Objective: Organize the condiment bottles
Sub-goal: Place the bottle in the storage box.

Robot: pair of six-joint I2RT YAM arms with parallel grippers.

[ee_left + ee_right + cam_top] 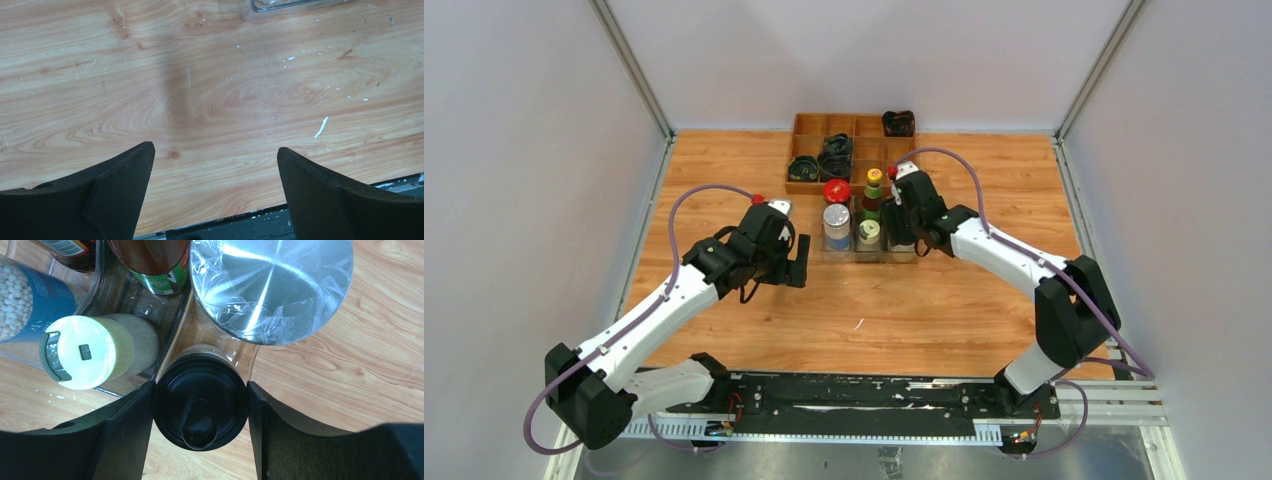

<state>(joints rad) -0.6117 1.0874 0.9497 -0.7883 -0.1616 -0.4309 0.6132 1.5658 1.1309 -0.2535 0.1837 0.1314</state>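
Observation:
A clear plastic tray in the middle of the table holds the condiment bottles: a red-capped jar, a silver-lidded jar with a blue label, a yellow-green-capped bottle and a pale-yellow-capped bottle. My right gripper is at the tray's right end. In the right wrist view my right gripper is shut on a black domed cap, with a foil-wrapped silver lid and the pale cap beside it. My left gripper is open and empty over bare wood, left of the tray.
A wooden compartment box stands behind the tray at the back, with dark coiled bundles in it. Grey walls close the table on the left, back and right. A black rail runs along the near edge.

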